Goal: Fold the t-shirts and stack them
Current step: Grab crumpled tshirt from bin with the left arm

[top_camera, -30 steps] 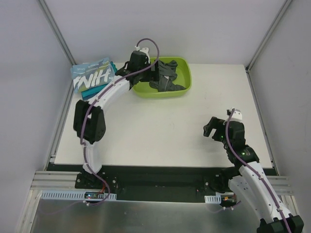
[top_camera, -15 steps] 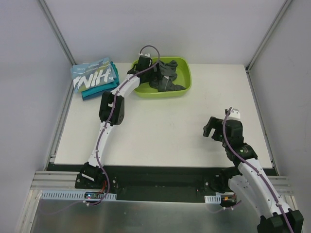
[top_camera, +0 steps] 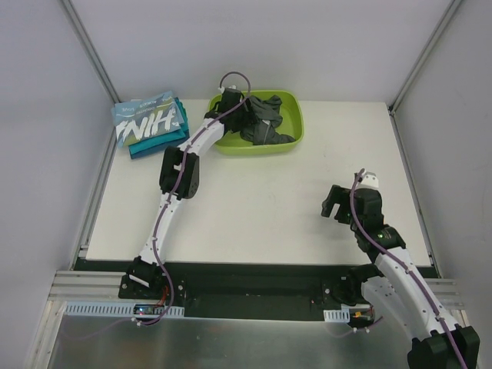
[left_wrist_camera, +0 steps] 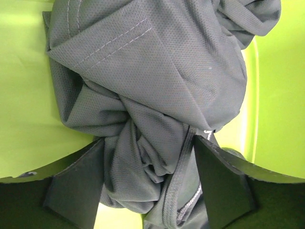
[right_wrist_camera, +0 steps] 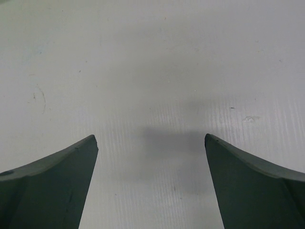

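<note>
The crumpled dark grey mesh t-shirt (left_wrist_camera: 157,86) lies bunched between the fingers of the left gripper (left_wrist_camera: 147,148), which are spread wide on either side of a twisted fold, down inside the lime-green plastic tub (left_wrist_camera: 24,119). Well off to that gripper's left, a folded light blue t-shirt with white letters (top_camera: 146,123) tops the folded teal t-shirts (top_camera: 157,146). The right gripper (right_wrist_camera: 150,140) hangs spread over the bare white table (right_wrist_camera: 152,57).

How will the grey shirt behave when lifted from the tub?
Probably floppy: the grey shirt lies bunched in soft folds. Its thin mesh suggests lightness. Gripped at one bunch, it may unfurl and drag over the tub.
</note>
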Robot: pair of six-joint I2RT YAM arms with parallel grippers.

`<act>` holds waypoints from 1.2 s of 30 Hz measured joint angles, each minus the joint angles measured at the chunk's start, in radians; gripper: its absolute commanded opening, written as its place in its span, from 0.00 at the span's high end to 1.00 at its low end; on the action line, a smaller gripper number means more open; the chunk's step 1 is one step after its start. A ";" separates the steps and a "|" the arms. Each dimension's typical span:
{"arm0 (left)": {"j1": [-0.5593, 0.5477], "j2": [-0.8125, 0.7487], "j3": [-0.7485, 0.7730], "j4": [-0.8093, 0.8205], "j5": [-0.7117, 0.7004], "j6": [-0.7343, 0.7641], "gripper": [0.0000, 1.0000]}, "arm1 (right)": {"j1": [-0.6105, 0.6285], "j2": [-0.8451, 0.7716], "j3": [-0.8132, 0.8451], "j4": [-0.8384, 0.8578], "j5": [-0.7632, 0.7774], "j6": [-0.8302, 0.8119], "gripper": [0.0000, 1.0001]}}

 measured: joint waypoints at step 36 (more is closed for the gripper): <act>-0.001 -0.342 -0.087 0.151 0.381 0.049 1.00 | 0.000 -0.060 0.000 -0.015 0.039 -0.004 0.04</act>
